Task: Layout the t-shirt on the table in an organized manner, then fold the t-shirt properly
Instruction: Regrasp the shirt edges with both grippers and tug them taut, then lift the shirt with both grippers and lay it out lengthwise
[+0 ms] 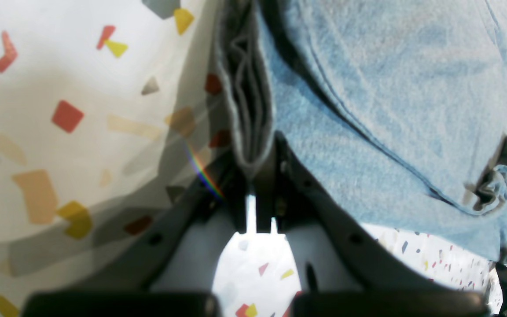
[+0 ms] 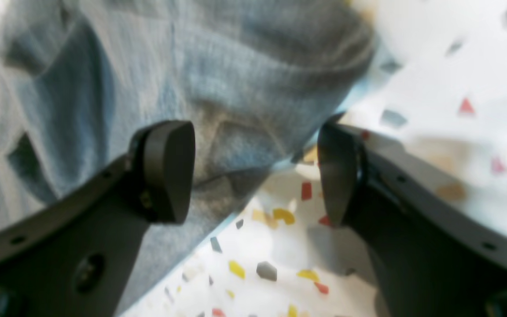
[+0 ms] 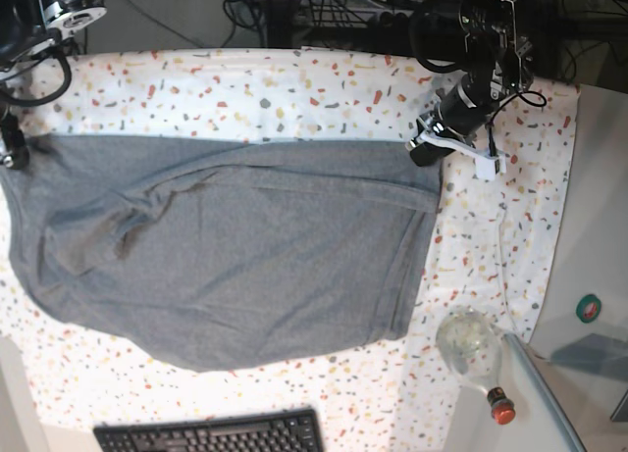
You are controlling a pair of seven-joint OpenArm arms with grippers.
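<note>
The t-shirt (image 3: 226, 246) lies spread across the speckled surface (image 3: 294, 89). The left tool (image 1: 253, 176) is pinching a bunched edge of the t-shirt at one corner. The right tool (image 2: 253, 171) stands spread above another corner, gripping nothing.

I see the t-shirt (image 3: 226, 256) spread on the table (image 3: 294, 84), a bottle (image 3: 473, 354) off its right edge, a keyboard (image 3: 211, 434) in front of it.
</note>
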